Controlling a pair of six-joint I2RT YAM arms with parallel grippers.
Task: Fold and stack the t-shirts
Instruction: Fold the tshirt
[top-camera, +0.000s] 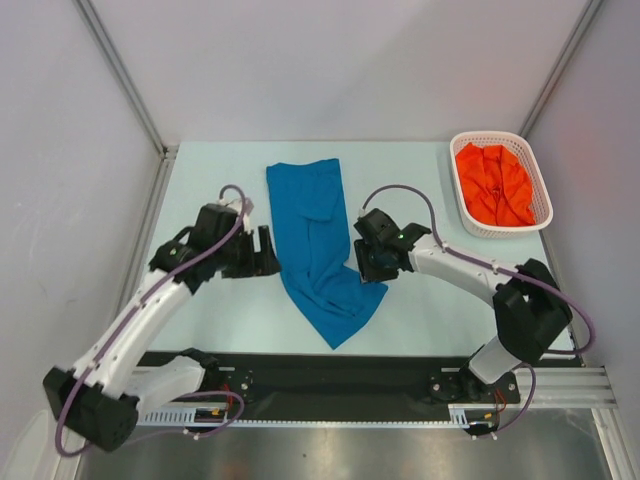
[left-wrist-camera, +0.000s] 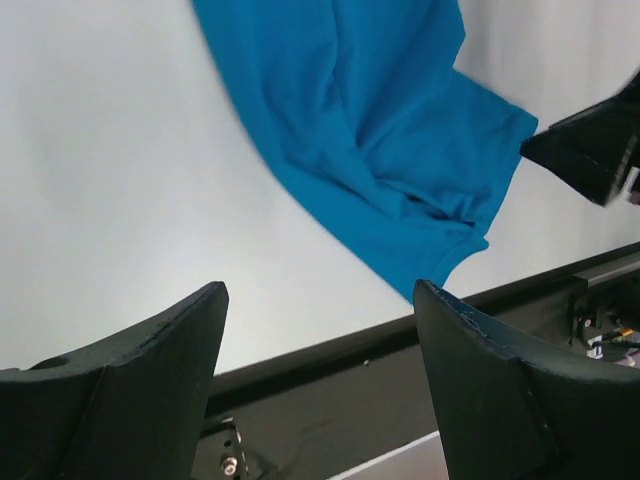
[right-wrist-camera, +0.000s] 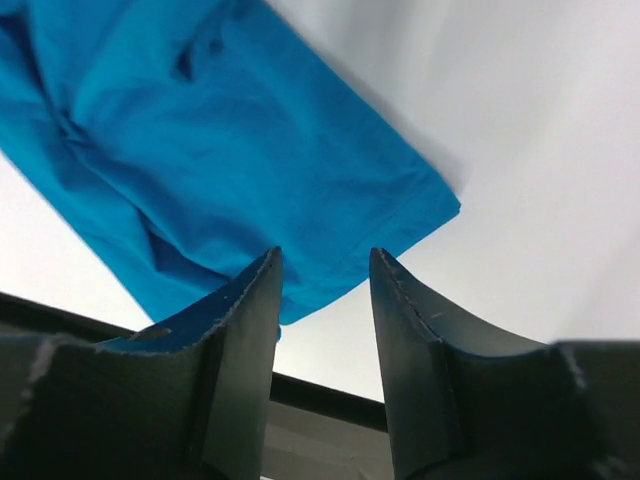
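The blue t-shirt lies on the table as a long narrow strip, its near end a rumpled point toward the arms. It also shows in the left wrist view and the right wrist view. The orange-red t-shirt lies crumpled in the white basket at the back right. My left gripper is wide open and empty just left of the blue shirt; in its own view nothing is between the jaws. My right gripper is partly open and closing at the shirt's right edge, holding nothing.
A black rail runs along the table's near edge in front of the arm bases. Grey walls with metal posts close the left, back and right sides. The right gripper's body shows in the left wrist view.
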